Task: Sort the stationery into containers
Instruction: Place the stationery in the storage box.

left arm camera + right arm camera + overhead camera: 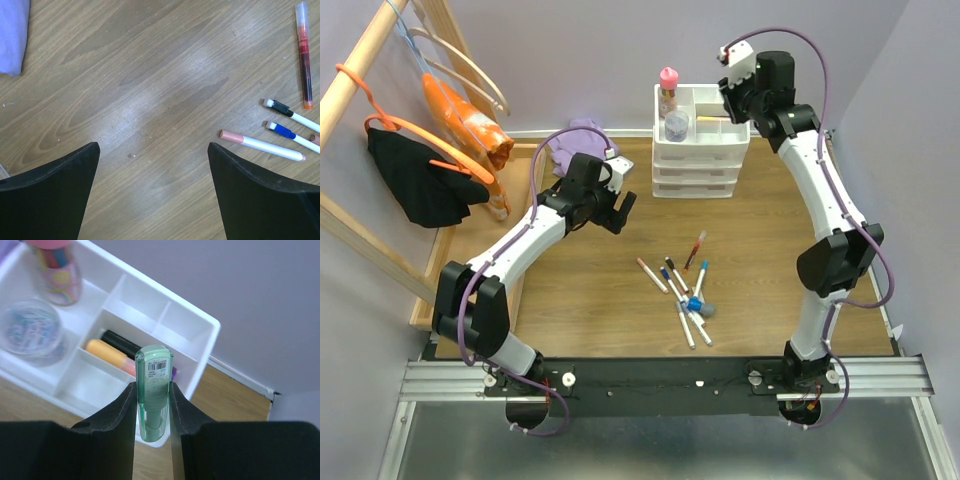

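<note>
Right tool (pixel 152 390) clamped on the mint highlighter (pixel 154 370) above the white tray (pixel 200 322), upper centre; left tool (pixel 152 146) spread wide over the surface (pixel 150 75), mid-left

The glue bottle (pixel 54 275) is cut off above; the jar (pixel 31 332) looks blurred.

Markers (pixel 686 322) lie before the drawer unit (pixel 700 170) — jar (pixel 677 125) in its tray (pixel 695 90) (left side)

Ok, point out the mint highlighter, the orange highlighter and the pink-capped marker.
mint highlighter (pixel 154 392): right wrist view, middle of its barrel.
orange highlighter (pixel 109 355): right wrist view, middle of its barrel.
pink-capped marker (pixel 262 145): left wrist view, on its white barrel.
</note>
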Motion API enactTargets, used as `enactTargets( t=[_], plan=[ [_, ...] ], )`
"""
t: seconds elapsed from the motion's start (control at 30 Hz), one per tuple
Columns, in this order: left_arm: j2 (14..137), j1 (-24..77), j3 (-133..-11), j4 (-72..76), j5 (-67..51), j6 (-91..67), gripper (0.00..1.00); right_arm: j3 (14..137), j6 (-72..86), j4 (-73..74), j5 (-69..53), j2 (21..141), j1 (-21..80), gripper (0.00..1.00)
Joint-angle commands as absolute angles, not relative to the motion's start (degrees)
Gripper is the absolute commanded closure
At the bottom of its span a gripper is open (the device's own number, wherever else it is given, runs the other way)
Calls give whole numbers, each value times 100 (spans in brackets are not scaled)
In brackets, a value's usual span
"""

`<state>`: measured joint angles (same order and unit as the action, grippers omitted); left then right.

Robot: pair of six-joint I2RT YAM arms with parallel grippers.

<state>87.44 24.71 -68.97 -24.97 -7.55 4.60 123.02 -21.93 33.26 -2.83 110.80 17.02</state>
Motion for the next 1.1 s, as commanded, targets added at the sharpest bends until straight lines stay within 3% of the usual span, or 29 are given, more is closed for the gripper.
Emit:
enactTargets(
  t=[0.0, 0.73, 0.83, 0.87, 0.97, 1.07],
  plan=[
    [8525, 2522, -6856, -2434, -800, 439, 2, 12385, -1960, 3094, -53, 11171, 1494, 99],
    [8912, 2522, -7022, -2487, -747, 448, 2, 10934, -2057, 2171, -395, 11022, 1327, 98],
    [8974, 2522, -7110, -2531, -738, 457, 2, 10846, -1969, 2092, -448, 11004, 1327, 87],
    [8982, 2522, -7128, -2540, -738, 466, 2, 10854, -1925, 2109, -448, 10995, 1327, 76],
    [9026, 2522, -7163, -2531, -721, 483, 2, 10881, -1846, 2118, -422, 10916, 1327, 63],
    [9053, 2522, -7154, -2487, -747, 431, 2, 11012, -1750, 2240, -413, 10846, 1327, 59]
  ],
)
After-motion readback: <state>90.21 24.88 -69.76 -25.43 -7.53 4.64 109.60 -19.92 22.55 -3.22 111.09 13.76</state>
